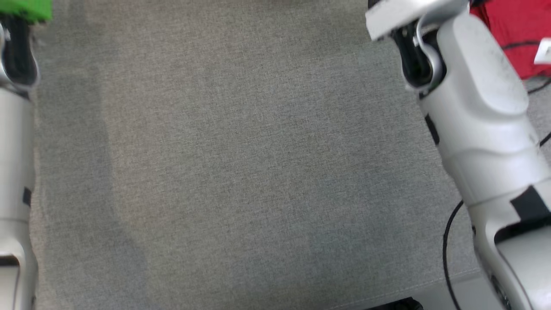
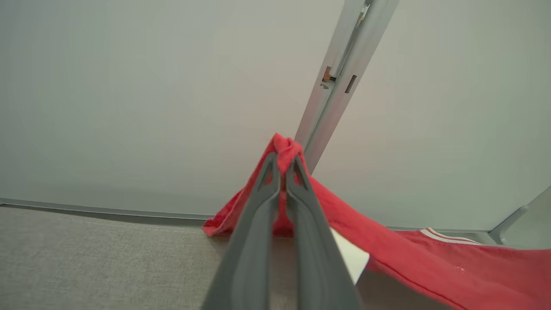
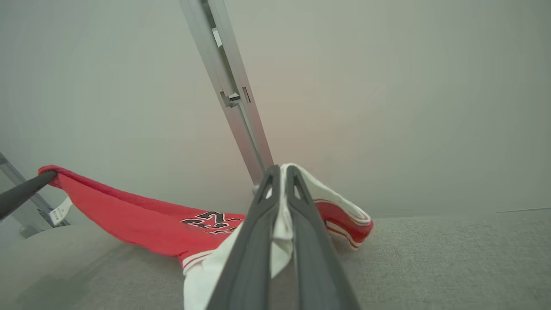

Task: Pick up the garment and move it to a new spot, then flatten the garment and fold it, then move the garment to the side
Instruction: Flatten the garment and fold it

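Observation:
The garment (image 2: pixel 430 262) is red with white trim and a black print (image 3: pixel 211 219). It hangs stretched between my two grippers, sagging onto the grey cloth surface (image 1: pixel 258 150). My left gripper (image 2: pixel 282 165) is shut on a bunched red corner, lifted off the surface. My right gripper (image 3: pixel 282 172) is shut on a white-trimmed edge. A dark finger (image 3: pixel 26 191) of the left gripper shows at the far left of the right wrist view, at the garment's other corner. In the head view another red cloth shows at the top right, behind my right forearm (image 1: pixel 482 107).
My left forearm (image 1: pixel 15 172) runs along the left edge. A green object (image 1: pixel 30 10) sits at the top left corner. A black cable (image 1: pixel 447 241) hangs by the right arm. A metal post (image 2: pixel 340 82) and pale wall stand behind the surface.

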